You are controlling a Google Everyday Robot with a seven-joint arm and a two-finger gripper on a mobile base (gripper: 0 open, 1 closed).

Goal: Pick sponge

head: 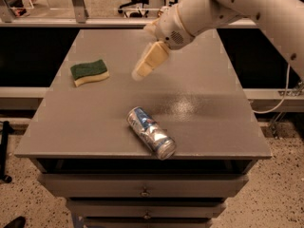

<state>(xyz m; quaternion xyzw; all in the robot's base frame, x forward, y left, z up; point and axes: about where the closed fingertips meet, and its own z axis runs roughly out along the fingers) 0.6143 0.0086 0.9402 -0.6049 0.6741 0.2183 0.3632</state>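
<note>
The sponge lies flat on the grey table at its left side, dark green top up over pale yellow foam. My gripper hangs from the white arm above the table's middle. It points down and to the left, and its tip is a short way right of the sponge and clear of it. It holds nothing that I can see.
A dented silver and blue can lies on its side near the table's front edge. Drawers sit under the tabletop. A rail and chair legs stand behind the table. A cable hangs at the right.
</note>
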